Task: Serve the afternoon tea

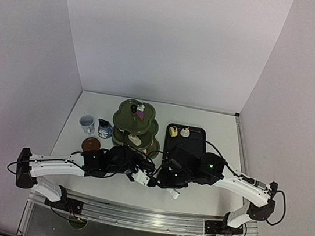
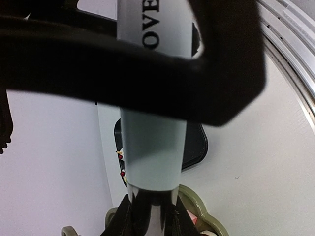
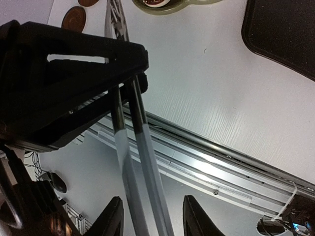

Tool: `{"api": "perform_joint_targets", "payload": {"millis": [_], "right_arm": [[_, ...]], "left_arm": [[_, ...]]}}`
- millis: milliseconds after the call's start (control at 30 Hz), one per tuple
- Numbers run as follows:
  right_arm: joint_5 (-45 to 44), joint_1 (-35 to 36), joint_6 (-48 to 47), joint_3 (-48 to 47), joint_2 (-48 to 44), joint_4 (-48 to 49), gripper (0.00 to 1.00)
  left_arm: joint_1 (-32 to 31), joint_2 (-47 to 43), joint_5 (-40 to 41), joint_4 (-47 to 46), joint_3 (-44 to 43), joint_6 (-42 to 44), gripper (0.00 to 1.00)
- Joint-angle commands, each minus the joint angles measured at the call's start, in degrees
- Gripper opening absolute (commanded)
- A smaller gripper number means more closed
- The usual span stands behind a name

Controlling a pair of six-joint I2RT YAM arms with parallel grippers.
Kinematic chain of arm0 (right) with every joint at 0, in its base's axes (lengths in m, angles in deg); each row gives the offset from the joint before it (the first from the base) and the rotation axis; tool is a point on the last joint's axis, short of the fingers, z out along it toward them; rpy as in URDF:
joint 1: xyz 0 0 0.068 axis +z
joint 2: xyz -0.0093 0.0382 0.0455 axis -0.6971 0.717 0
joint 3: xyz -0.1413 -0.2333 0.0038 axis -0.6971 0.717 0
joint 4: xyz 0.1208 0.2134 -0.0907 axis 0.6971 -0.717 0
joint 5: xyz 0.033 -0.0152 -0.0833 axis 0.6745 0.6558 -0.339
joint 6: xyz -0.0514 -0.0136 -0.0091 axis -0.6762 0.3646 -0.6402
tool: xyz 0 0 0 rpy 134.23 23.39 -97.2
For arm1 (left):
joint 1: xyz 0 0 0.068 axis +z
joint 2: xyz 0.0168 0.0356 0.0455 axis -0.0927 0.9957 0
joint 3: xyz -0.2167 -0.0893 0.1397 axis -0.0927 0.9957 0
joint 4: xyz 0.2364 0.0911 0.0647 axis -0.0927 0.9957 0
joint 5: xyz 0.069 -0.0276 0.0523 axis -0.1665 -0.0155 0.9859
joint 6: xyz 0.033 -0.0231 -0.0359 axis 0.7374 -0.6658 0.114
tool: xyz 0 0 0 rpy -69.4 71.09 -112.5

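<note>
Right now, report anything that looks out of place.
Nothing is spilled or tipped. The one oddity: the metal tongs are clamped aloft in the left hand, their arms running between the open fingers of the right hand.

White surface (image 1: 225, 136), pale panels (image 1: 169, 37) on three sides. Directly on it:
- stand (image 1: 136, 124), centre back
- jug (image 1: 104, 129), just left of the stand
- cup (image 1: 87, 123), just left of the jug, apart from it
- saucer (image 1: 90, 144), in front of the jug
- second saucer (image 3: 90, 2), cut off at the top of the right wrist view
- tray (image 1: 193, 145), just right of the stand, long side running front to back

Metal rail (image 1: 143, 216) along the near edge.
</note>
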Motion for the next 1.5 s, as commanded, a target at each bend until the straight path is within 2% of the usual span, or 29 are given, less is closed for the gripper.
{"api": "perform_joint_targets", "payload": {"millis": [0, 267, 467, 633, 800, 900, 967, 1033, 1067, 1100, 1133, 1167, 1333, 1467], "right_arm": [[-3.3, 0.8, 2.5, 3.3, -3.3, 6.3, 0.38], [-4.8, 0.9, 2.3, 6.9, -4.7, 9.7, 0.42], [-3.6, 0.8, 0.5, 6.1, -2.6, 9.9, 0.36], [-3.3, 0.8, -0.3, 6.8, -3.4, 9.9, 0.20], [-2.1, 0.9, -0.6, 8.0, -4.4, 9.9, 0.00], [-2.9, 0.8, -0.6, 8.7, -5.4, 9.9, 0.00], [-3.9, 0.8, -0.6, 9.2, -6.5, 9.8, 0.00], [-5.2, 0.7, -0.3, 10.0, -7.9, 9.6, 0.00], [-5.8, 0.5, 0.2, 10.6, -8.9, 9.2, 0.00], [-6.4, 0.2, 0.7, 11.2, -9.9, 8.8, 0.00], [-7.1, -0.3, 1.2, 11.8, -11.1, 8.0, 0.00], [-7.9, -0.8, 1.8, 12.4, -12.2, 6.8, 0.00], [-10.9, -4.0, 3.4, 13.0, -16.9, 0.2, 0.00], [-10.3, -11.4, 1.5, 11.5, -17.7, -3.9, 0.00]], "left_arm": [[0.3, -2.2, 2.3, -4.9, -0.1, -3.5, 0.00], [0.2, -2.4, 1.8, -7.1, 0.1, -3.2, 0.00], [0.2, -2.5, 1.8, -7.8, -0.4, -3.0, 0.00], [0.2, -3.1, 2.0, -7.8, 0.1, -3.0, 0.00], [0.2, -3.4, 2.2, -8.5, 0.5, -3.1, 0.00], [0.2, -3.5, 2.2, -8.4, 0.7, -3.0, 0.00], [0.2, -3.6, 2.1, -8.1, 1.0, -2.9, 0.23], [0.2, -4.2, 2.0, -8.5, 1.9, -2.4, 0.59], [0.2, -4.6, 2.0, -8.7, 2.3, -2.3, 0.74], [0.3, -5.0, 2.0, -8.9, 2.6, -2.2, 0.87], [0.3, -5.5, 2.3, -8.6, 2.7, -2.2, 0.96], [0.3, -6.0, 2.7, -8.3, 2.7, -2.4, 0.99], [0.4, -9.3, 3.6, -4.8, 1.6, -6.1, 1.00], [0.7, -11.4, 3.8, -1.3, 1.1, -10.0, 1.00]]}}
